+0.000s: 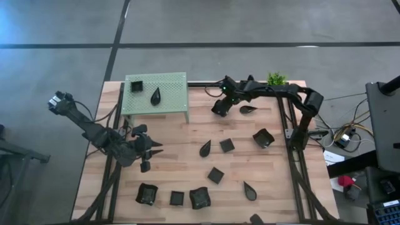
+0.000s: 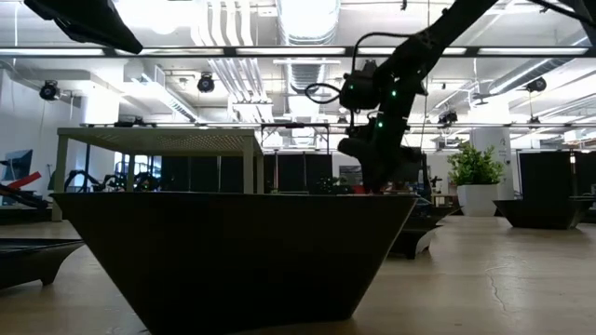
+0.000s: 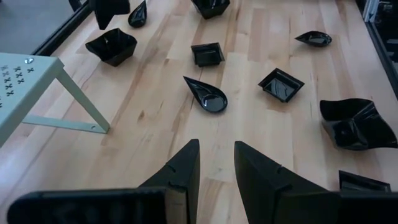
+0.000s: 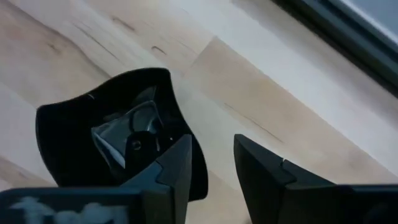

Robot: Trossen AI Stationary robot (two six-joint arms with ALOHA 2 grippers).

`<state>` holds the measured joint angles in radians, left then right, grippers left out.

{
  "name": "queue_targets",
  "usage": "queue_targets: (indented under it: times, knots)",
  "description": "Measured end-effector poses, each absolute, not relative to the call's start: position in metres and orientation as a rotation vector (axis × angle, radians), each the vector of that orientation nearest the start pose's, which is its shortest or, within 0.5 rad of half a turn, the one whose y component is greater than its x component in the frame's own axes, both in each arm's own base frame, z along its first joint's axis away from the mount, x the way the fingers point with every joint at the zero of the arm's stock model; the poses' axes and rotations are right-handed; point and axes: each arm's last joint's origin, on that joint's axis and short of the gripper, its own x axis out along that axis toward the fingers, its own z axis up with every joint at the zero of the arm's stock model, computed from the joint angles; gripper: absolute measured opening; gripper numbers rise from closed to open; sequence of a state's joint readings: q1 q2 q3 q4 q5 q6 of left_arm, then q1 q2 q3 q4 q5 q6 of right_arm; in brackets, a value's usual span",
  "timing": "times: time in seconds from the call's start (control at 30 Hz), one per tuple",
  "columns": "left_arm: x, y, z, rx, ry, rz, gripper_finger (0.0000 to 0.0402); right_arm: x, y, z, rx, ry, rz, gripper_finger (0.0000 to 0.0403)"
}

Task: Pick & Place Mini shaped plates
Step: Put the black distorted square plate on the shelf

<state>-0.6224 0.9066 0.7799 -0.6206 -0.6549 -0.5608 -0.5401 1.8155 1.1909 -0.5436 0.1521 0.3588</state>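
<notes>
High view showed right gripper [image 1: 219,107] at table's far edge, fingers parted over square mini plate [image 4: 112,140] on wood beside green stand [image 1: 156,94]. Risk: finger snagging rim, dragging plate. Left gripper [image 1: 147,150] waited, released.

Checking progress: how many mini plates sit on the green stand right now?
2. A square plate lies by one corner of the green stand, and a teardrop plate lies nearer its middle. The high view shows the whole top, so none seems hidden.
</notes>
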Motion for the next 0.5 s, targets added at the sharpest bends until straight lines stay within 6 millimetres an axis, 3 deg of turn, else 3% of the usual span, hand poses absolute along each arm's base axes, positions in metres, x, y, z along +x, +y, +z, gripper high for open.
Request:
queue_targets:
  times: [0.5]
  knots:
    - [0.1520,-0.0875,0.2783,-0.098,0.565,0.191,0.0094,0.3003,-0.1908,0.1692,0.548,1.085,-0.733,0.0095]
